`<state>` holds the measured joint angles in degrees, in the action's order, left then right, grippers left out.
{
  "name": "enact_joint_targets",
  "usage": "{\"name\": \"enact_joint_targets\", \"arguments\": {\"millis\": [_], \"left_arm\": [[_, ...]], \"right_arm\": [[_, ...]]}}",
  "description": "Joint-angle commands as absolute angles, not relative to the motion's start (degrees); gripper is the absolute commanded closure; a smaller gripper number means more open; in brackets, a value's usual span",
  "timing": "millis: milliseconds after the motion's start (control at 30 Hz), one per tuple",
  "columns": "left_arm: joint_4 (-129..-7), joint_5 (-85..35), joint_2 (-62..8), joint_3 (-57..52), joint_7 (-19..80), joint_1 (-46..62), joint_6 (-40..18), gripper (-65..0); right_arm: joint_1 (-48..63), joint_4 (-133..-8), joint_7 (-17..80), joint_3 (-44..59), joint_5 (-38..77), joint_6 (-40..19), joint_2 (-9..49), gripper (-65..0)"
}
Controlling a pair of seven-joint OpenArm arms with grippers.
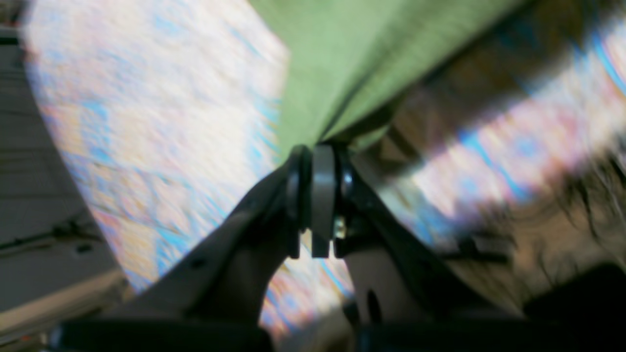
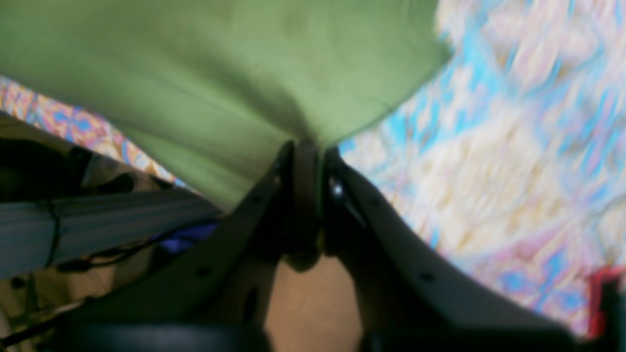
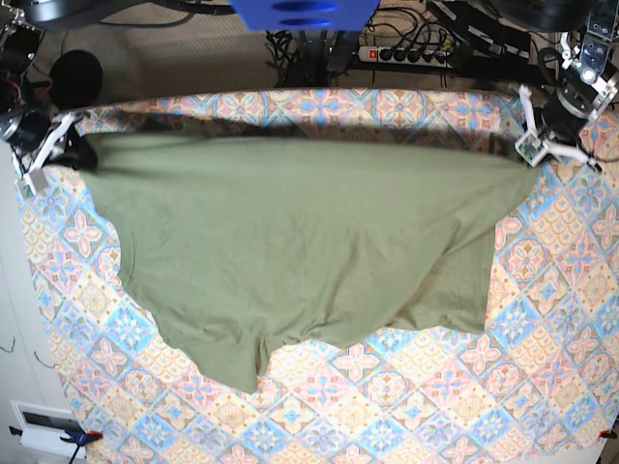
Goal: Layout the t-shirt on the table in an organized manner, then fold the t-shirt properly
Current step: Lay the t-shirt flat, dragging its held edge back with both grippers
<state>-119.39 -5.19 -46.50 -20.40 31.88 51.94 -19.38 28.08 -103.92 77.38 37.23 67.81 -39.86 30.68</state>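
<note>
The t-shirt (image 3: 290,227) is stretched between the two arms across the table (image 3: 387,406). Its near edge, on the side of the arm bases, is pulled almost straight, with a slight sag at the middle. That edge is lifted off the patterned cloth at the left gripper's end, where a dark shadow is cast beneath it.

The left gripper (image 1: 313,151) is clenched on a gathered corner of the t-shirt. Folds are seen running from its fingertips into the fabric. The right gripper (image 2: 313,149) is likewise clenched on the fabric at the opposite end; the wrist view is blurred, so the exact bite appears to be at a corner but cannot be confirmed.

The far part of the t-shirt is draped over the tiles. A pointed flap is noted at the far edge, nearer the right arm's side, and a squarer flap is noted near the left arm's side. The outline is uneven, and soft creases are visible around the pointed flap. A blue object (image 3: 305,14) is seen between the arms, at the top of the base view.
</note>
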Motion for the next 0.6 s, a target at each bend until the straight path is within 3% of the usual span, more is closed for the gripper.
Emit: {"name": "enact_joint_targets", "arguments": {"millis": [0, 300, 567], "left_arm": [[-119.69, -4.97, -47.25, -21.14, 31.43, 52.97, -18.33, 0.0], [-118.29, -2.42, -50.95, -21.14, 31.34, 59.74, -18.33, 0.0], [-117.32, -1.10, -50.77, -21.14, 31.34, 58.33, -18.33, 0.0]], "right_arm": [[28.97, -104.75, 76.26, 37.93, 68.88, -40.00, 32.31, -0.7], [33.63, -104.75, 76.26, 38.46, 68.88, -40.00, 32.31, -0.7], [35.74, -104.75, 80.00, 41.01, 68.88, -40.00, 32.75, -0.7]]}}
